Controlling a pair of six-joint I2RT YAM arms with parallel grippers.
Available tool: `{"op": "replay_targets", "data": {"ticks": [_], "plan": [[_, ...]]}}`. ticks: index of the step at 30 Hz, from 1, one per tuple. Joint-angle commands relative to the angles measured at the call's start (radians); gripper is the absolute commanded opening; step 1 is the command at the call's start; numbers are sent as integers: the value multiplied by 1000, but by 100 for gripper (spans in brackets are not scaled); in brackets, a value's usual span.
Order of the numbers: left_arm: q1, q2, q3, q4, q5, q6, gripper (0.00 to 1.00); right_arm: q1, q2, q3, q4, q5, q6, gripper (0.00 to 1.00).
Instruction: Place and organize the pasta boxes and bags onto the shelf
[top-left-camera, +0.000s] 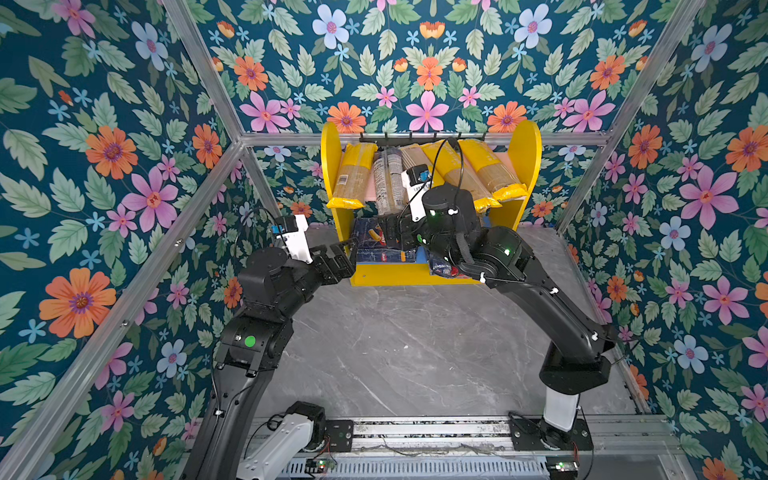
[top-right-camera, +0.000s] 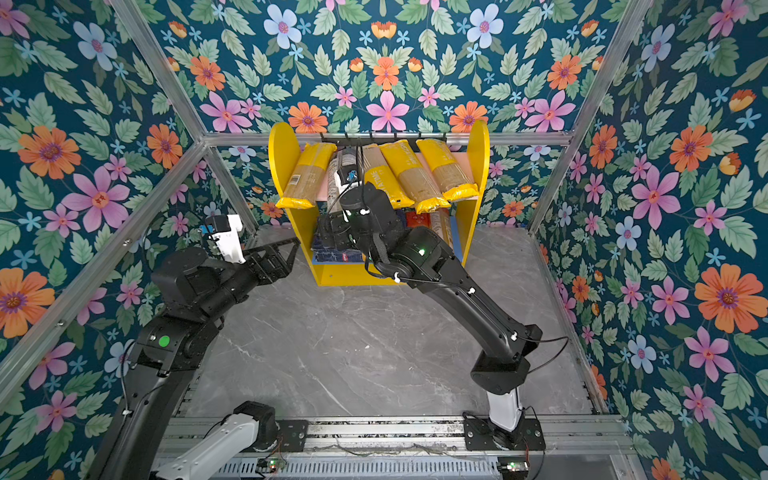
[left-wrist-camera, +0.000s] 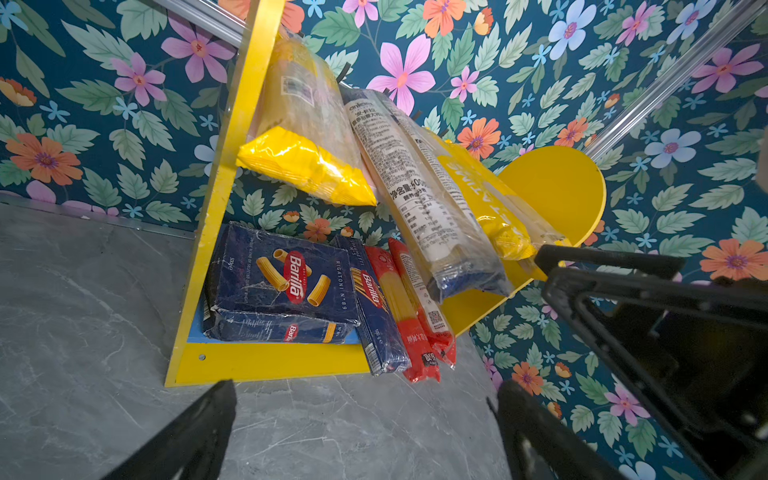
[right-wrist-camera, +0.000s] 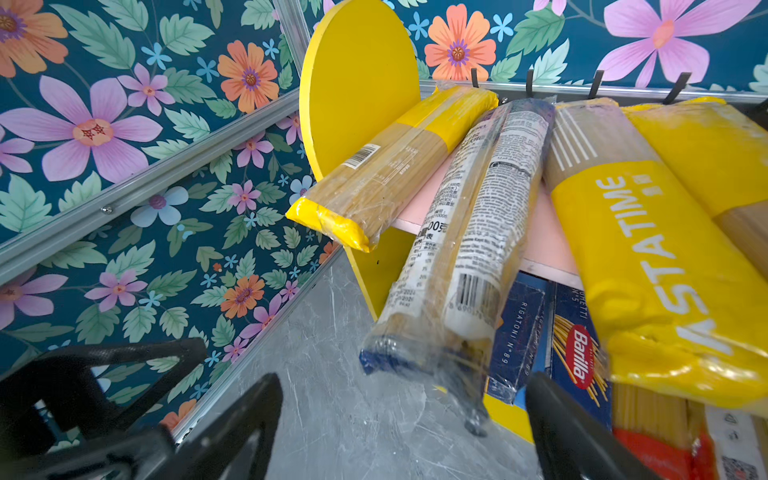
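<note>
Both spread and empty: right hand (right-wrist-camera: 403, 386) at the overhanging spaghetti bag (right-wrist-camera: 465, 232) end, left hand (left-wrist-camera: 365, 388) facing the shelf (left-wrist-camera: 216, 208).

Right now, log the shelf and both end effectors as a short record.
Upper board: four yellow bags, one navy bag, ends overhanging the front
Lower board: rigatoni box, spaghetti box, two red bags
Left end effector: open, empty
Right end effector: open, jaws either side of the navy bag's end

Your right arm (top-left-camera: 453, 224) hides much of the lower tier of the shelf (top-left-camera: 331, 166) in both top views, red bags (right-wrist-camera: 652, 455) cut off by your right wrist view's edge.
</note>
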Motion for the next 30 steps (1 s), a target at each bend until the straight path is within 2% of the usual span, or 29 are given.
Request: {"op": "replay_targets", "data": {"ticks": [1, 2, 6, 9, 13, 17, 30], "plan": [[1, -3, 2, 17, 5, -5, 100, 2, -42, -68, 39, 6, 17, 90], [1, -2, 0, 17, 1, -7, 100, 2, -60, -103, 43, 0, 24, 86], [1, -9, -11, 18, -10, -9, 100, 8, -112, -219, 85, -11, 40, 57], [1, -7, -14, 17, -12, -12, 100, 8, -114, -242, 87, -9, 44, 49], [1, 3, -15, 20, -15, -8, 100, 7, -84, -224, 91, -4, 28, 46], [1, 20, -17, 24, -18, -5, 100, -14, -19, -139, 52, -6, 21, 44], [1, 52, -23, 43, -35, 13, 100, -93, 165, 136, -37, -87, -9, 46]]}}
